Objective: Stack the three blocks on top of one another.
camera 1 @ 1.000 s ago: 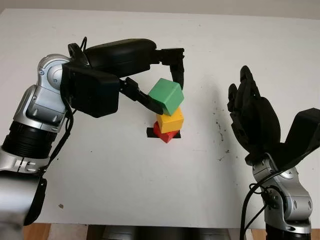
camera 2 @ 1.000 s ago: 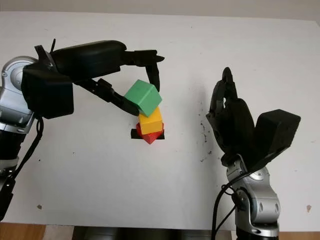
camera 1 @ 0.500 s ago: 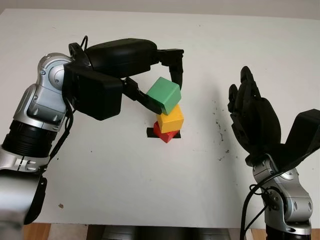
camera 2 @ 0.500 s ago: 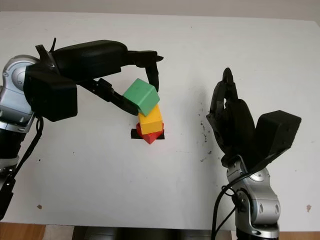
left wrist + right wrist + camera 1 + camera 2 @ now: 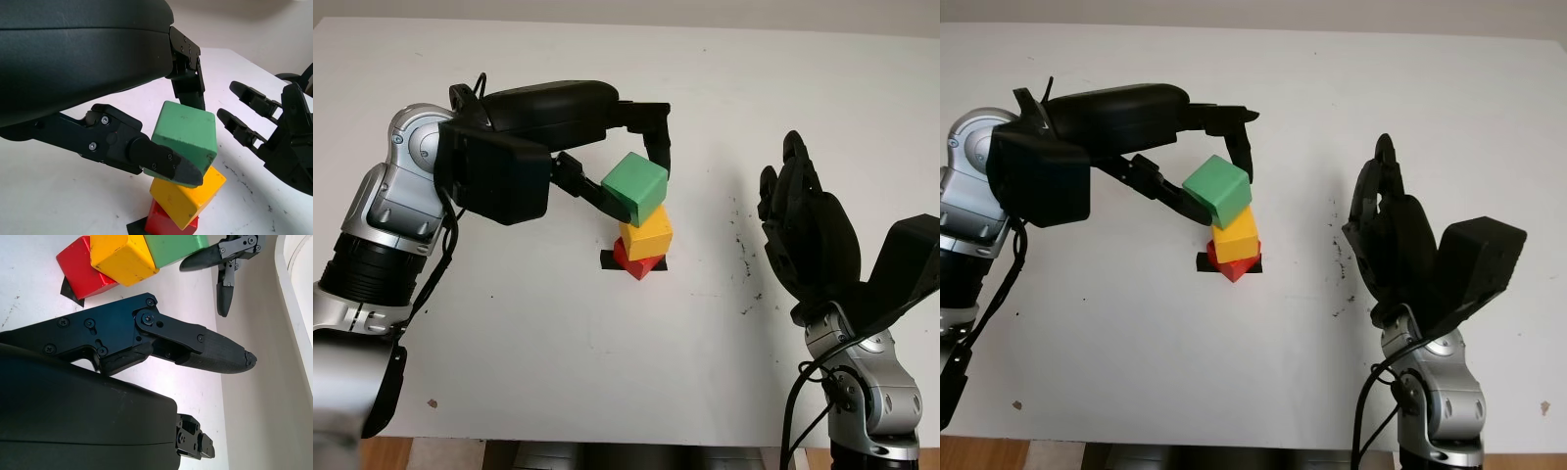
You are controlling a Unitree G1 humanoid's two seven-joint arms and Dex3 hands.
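A red block [image 5: 634,263] sits on a black mark in the middle of the white table [image 5: 558,343]. On it stands a yellow block [image 5: 647,235], turned a little. A green block [image 5: 634,186] sits tilted on the yellow one, its lower edge touching it. My left hand [image 5: 633,184] reaches in from the left and is shut on the green block, one finger [image 5: 166,161] on its near face and others [image 5: 188,83] behind it. My right hand [image 5: 808,240] is open, raised upright to the right of the stack, well apart from it.
A black tape mark [image 5: 606,259] lies under the red block. Dark specks [image 5: 741,245] dot the table between the stack and the right hand. The table's front edge [image 5: 607,439] runs along the bottom.
The green block has shifted slightly left and sits a bit more level in the left hand. The right hand has not moved.
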